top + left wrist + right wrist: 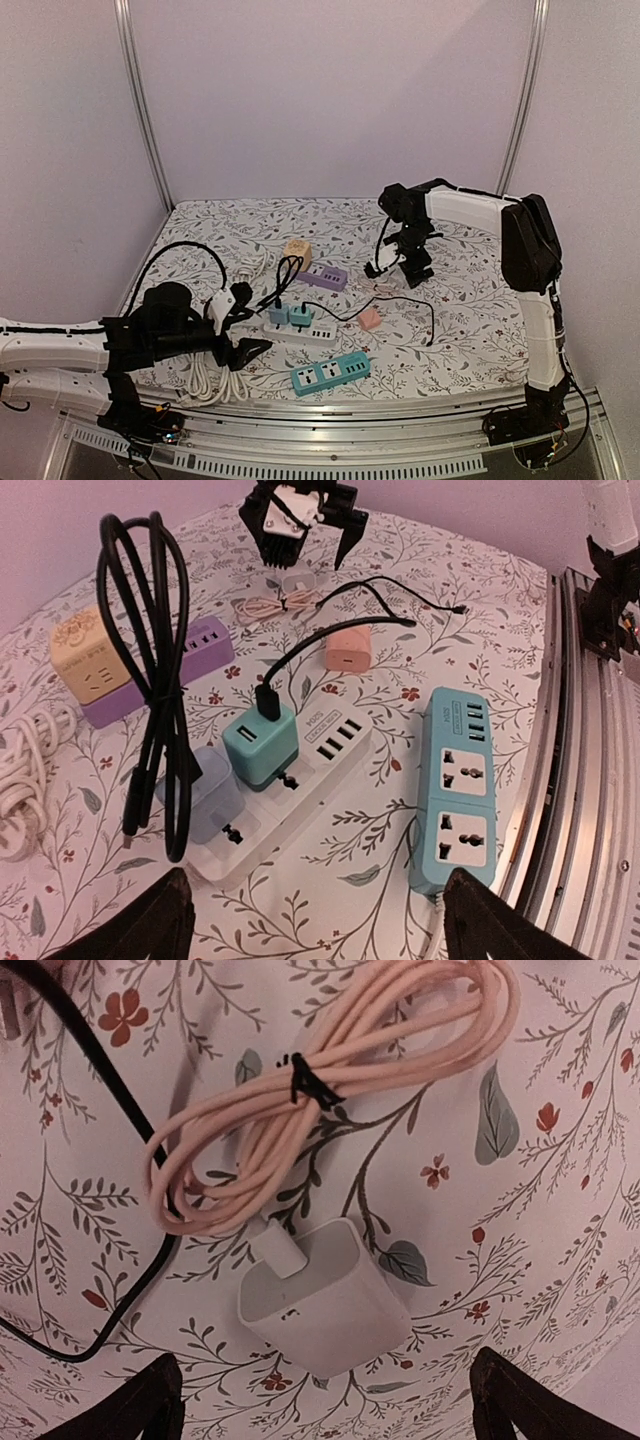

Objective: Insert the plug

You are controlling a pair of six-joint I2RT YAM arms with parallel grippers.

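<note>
**Top view.** The left pincer is seen low at lower left, jaws spread and nothing held, just beside the white strip. The right pincer is held over the worktop right of centre, pointed down. A teal strip is noted at lower centre.

**Left wrist view.** The white strip lies at centre with a teal charger seated in it and a black lead plugged into that charger. The plug, white, is found at top centre on the worktop, directly beneath the right pincer.

**Right wrist view.** The plug lies at centre between wide-open jaws, touched by neither finger. Its pink cable, tied in a coil, is attached and lies above it in the frame.
</note>
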